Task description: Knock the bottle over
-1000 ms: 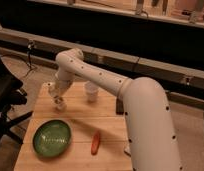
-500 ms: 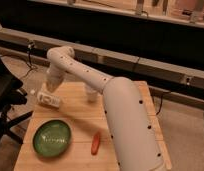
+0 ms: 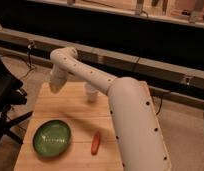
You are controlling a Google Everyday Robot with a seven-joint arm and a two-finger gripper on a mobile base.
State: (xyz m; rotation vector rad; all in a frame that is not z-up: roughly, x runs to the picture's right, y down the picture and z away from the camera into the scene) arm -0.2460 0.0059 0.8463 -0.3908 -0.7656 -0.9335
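Note:
My gripper (image 3: pixel 54 86) hangs at the end of the white arm (image 3: pixel 90 75), over the far left corner of the wooden table (image 3: pixel 75 115). The pale slim bottle does not show; it is either hidden behind the gripper or out of view. A wider white cup (image 3: pixel 91 93) stands upright just right of the gripper, partly behind the arm.
A green bowl (image 3: pixel 52 138) sits at the table's near left. An orange-red carrot-like object (image 3: pixel 95 143) lies near the middle front. The arm's thick white body (image 3: pixel 137 130) covers the table's right side. A dark chair (image 3: pixel 5 100) stands to the left.
The bottle stood by the gripper a second ago, then lay tipped on the table's left. Now it no longer shows, and the gripper has shifted slightly sideways over the far left corner.

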